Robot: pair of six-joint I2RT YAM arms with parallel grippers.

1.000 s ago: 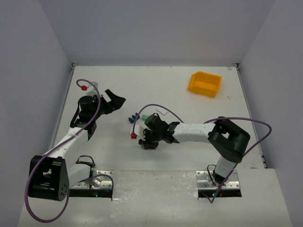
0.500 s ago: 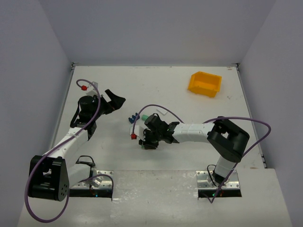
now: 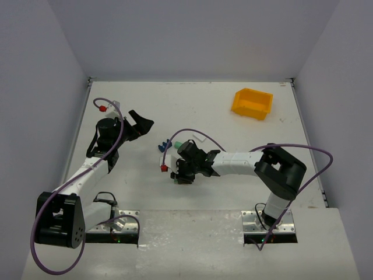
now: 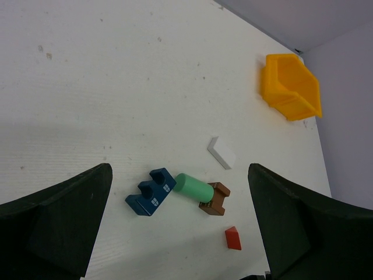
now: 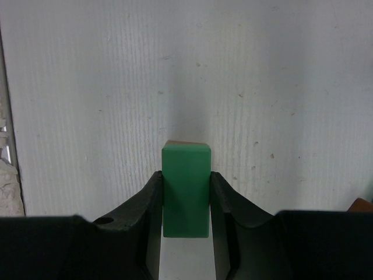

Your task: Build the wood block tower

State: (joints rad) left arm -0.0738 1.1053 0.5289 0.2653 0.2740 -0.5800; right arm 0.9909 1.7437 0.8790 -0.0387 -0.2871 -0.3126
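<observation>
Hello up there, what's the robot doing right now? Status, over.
Left hand open, empty. Right hand shut on green block. Blue block, green cylinder, brown block, red block lie loose. Nothing seen in the way.

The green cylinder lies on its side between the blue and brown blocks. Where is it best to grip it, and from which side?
Probably from above, at mid-length of the green cylinder, with the fingers on its two curved flanks. The blue block and the brown block crowd its flat ends, while nothing stands beside either flank.
</observation>
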